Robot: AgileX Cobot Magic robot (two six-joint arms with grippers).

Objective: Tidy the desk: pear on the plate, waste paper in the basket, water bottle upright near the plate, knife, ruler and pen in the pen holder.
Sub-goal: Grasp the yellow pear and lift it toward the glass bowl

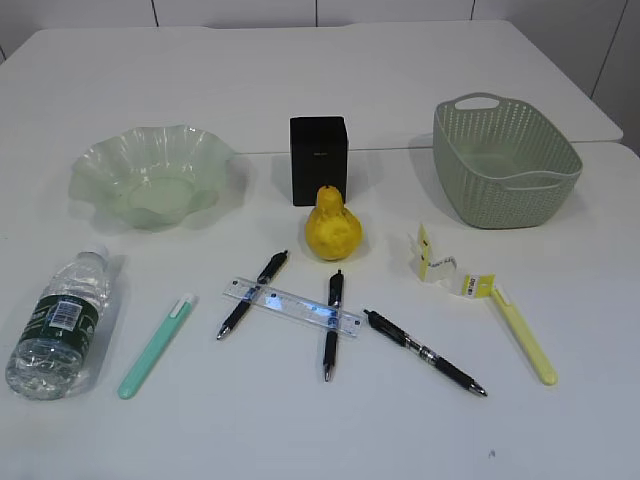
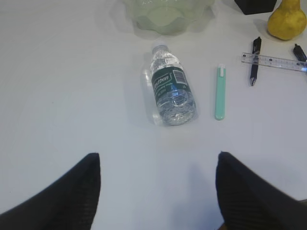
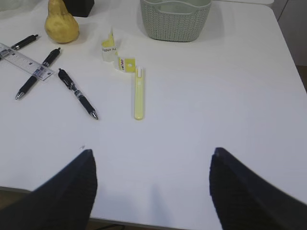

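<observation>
The white desk [image 1: 560, 420] has a seam running across it behind the objects. At back left sits the plate [image 1: 152, 175], a pale green translucent dish with a ruffled rim, holding nothing. Near the middle stands the pen holder [image 1: 319, 160], a black square-sided cup with a tiny pale logo, and just in front of it the yellow pear [image 1: 333, 227] stands upright with its short dark stem up. At back right is the sage green basket [image 1: 505, 160] with lattice walls and cut-out handles. The water bottle [image 1: 62, 322] lies on its side at the left, clear with a dark green label, barcode and white cap, cap toward the plate. Beside it lies a mint green knife [image 1: 155, 345]. The clear ruler [image 1: 292, 304] with a bluish sheen lies across two black pens [image 1: 253, 294], with a third black pen [image 1: 425, 352] to its right. A curled strip of yellow and white waste paper [image 1: 440, 264] lies in front of the basket, touching the end of a yellow knife [image 1: 520, 332]. The left gripper [image 2: 158, 191] hovers wide open and empty over bare desk near the bottle; the right gripper [image 3: 151, 189] likewise stands wide apart, holding nothing.
</observation>
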